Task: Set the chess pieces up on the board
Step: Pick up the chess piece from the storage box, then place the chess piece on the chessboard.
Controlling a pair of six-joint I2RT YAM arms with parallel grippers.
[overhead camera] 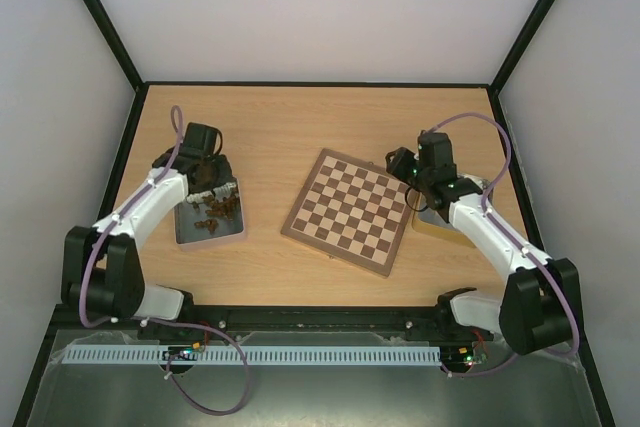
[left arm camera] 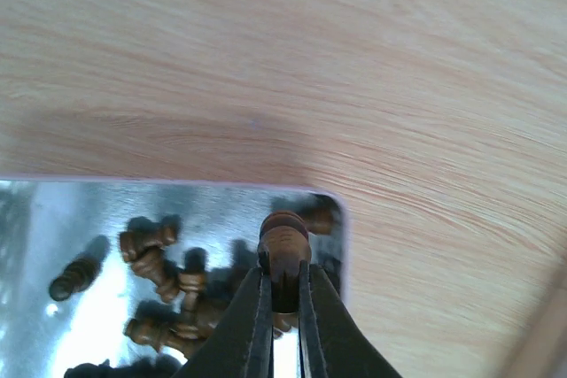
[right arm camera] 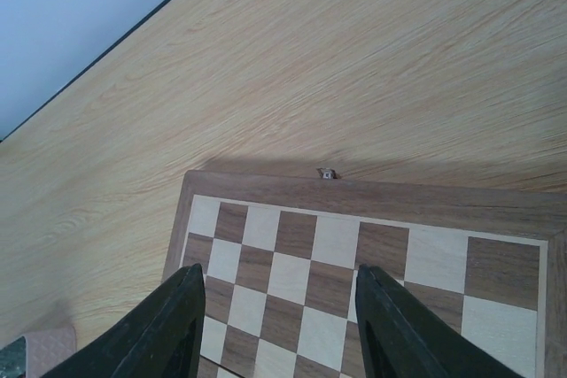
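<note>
The left gripper (left arm camera: pixel 283 282) has its jaws closed on one dark chess piece (left arm camera: pixel 283 243), pinched low on its body with the rounded head poking past the tips; the hold looks narrow, so I reckon the piece could twist or pop free on the way to the board (overhead camera: pixel 350 209), the more so if it drags on its neighbours; it sits near the far right corner of the grey tray (left arm camera: pixel 53 219), and a careless swing could clip that wall; the tray lies at the left of the table, well apart from the board, and holds a jumble of other chess pieces (left arm camera: pixel 164 258), most on their sides, some touching; the board lies in the middle, every square I can see bare; the right gripper (right arm camera: pixel 279 279) hovers over the board's far right side, jaws apart with nothing between them, and could block a delivery; beneath that arm a yellow-sided tray (overhead camera: pixel 432 221) peeks out just right of the board, its contents hidden
</note>
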